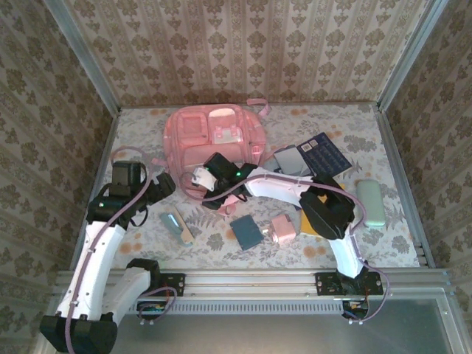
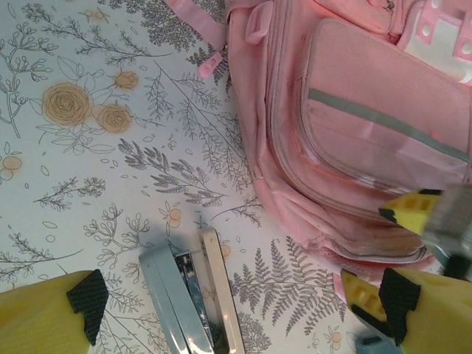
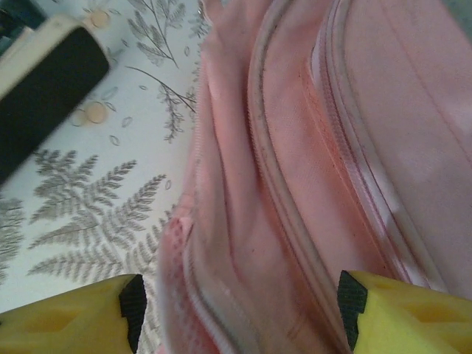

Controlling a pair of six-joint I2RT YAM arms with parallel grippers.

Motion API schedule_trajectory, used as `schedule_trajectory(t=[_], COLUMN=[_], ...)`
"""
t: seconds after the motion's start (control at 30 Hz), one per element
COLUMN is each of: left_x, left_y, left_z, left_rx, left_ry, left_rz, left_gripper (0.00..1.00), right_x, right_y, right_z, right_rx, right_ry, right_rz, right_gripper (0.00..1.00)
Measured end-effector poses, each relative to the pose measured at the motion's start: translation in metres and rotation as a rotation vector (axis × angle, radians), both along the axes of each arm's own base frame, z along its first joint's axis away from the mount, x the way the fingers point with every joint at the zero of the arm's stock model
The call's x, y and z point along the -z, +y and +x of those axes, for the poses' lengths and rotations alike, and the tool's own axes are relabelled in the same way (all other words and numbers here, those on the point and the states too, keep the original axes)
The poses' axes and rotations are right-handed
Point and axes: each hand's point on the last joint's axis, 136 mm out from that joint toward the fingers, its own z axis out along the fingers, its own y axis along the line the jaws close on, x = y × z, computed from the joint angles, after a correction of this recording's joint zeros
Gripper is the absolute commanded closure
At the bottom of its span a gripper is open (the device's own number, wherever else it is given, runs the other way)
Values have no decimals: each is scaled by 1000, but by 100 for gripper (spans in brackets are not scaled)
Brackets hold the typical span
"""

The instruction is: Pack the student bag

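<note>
One large pink student bag (image 1: 214,144) lies flat at the far middle of the flower-printed tabletop (image 1: 140,129), with its zipped front pockets facing up and a strap loop (image 1: 258,105) at its far right corner. The right arm reaches across from the near right side to the near left edge of this bag. In the right wrist view the right hand (image 3: 242,306) stands open: its two yellow fingers (image 3: 88,324) are well apart, a soft fold of the pink fabric with a zipper line lies between them, and a bit of tabletop shows between the left finger and the fabric, so nothing is pinched. The left hand (image 2: 240,299) is also wide open and holds nothing; it hangs over the tabletop just to the left of the bag. Below it lies a long grey-blue and cream object (image 2: 192,295), maybe a stapler, but I cannot tell for sure; it is near the bag and does not touch it. In the top view, nearer to the arms, a dark teal notebook (image 1: 247,231) and a small pink box (image 1: 282,227) lie side by side. To the right of the bag are a grey flat item (image 1: 290,161) and a dark blue card (image 1: 327,153) with white marks. A pale green case (image 1: 371,203) rests near the right edge of the tabletop.
</note>
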Motion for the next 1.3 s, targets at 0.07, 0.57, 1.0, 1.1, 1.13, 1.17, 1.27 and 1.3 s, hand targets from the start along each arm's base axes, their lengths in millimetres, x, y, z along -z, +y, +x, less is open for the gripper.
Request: schedule_trajectory(t=[0.07,0.57,1.0,1.1,1.13,1.17,1.27,1.3], left_x=[1,2,10,21,25,29,38,40], left_y=[0,-4,-23,-33,-36,-39,-49,-52], left_z=[-1,7,39,52,57,62,75,80], left_rx=[-3,2,35,62,72,84,132,152], left_ry=[4,34,6,32,41,49,69,71], left_rz=[-1,-22,-99,-127,-134,-143,-155,-160], left_gripper=[1,1,6,9,11,14,23,27], right_x=[5,7,-78,-84,-84,-85,-86,-88], right_y=[4,-8,-96,-103,-106,-110,-122,-127], right_z=[6,17,41,43,43,43,45,46], right_rx=[3,-2,217,247,259,271,311,326], right_ry=[-7,15,36,68,83,97,132,142], right_rz=[-15,-3,341,396,411,424,463,480], right_gripper=[32,100,100,100,100,100,100,100])
